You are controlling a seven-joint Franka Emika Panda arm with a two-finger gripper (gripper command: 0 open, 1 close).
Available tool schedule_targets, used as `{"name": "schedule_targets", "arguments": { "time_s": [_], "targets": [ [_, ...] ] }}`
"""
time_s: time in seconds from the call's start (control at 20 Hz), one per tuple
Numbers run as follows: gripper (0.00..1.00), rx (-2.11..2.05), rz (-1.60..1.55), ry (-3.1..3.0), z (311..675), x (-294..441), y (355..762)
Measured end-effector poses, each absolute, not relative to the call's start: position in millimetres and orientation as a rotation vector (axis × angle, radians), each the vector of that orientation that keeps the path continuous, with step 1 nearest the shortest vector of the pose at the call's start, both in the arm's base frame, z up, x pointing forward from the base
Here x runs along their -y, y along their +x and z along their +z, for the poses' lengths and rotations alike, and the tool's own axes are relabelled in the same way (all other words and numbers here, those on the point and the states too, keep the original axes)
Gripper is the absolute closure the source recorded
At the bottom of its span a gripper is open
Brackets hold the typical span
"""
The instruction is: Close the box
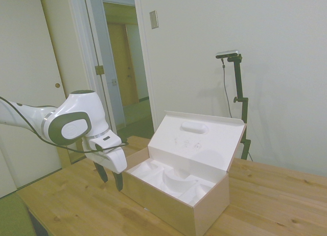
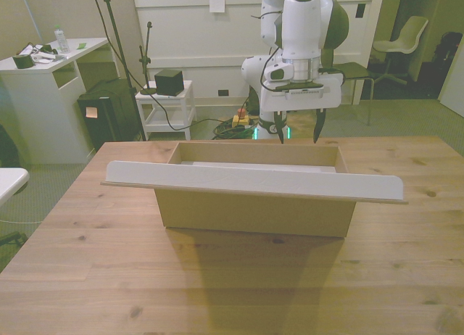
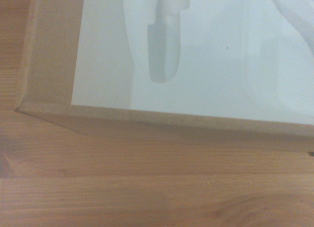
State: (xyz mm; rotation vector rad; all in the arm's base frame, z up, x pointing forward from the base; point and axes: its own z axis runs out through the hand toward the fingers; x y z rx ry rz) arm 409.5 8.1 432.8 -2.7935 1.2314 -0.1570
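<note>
A wooden table [image 1: 265, 195] carries the box [image 1: 176, 203], its lid [image 1: 202, 139] standing open and the white insert [image 1: 171, 180] exposed. The gripper [image 1: 111, 178] hangs just outside one long wall of the box, its 2 fingers spread apart, holding nothing.

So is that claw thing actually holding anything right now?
No, nothing is held. The gripper hangs open with empty space between its fingers, beside the open box, not touching its raised lid.

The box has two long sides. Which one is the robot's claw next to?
The gripper hangs by the box's long side without the raised lid.
</note>
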Motion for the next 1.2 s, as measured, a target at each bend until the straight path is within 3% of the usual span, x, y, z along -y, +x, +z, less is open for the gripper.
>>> {"name": "schedule_targets", "arguments": {
  "time_s": [0.25, 0.55, 0.65, 0.8, 1.2],
  "targets": [
    [0.00, -1.220, -0.207, -2.784, 447, -9, 408],
    [0.00, -1.252, -0.459, -2.634, 531, 18, 392],
    [0.00, -1.292, -0.530, -2.566, 559, 43, 396],
    [0.00, -1.355, -0.610, -2.491, 573, 117, 394],
    [0.00, -1.338, -0.855, -2.433, 630, 144, 462]
  ]
}}
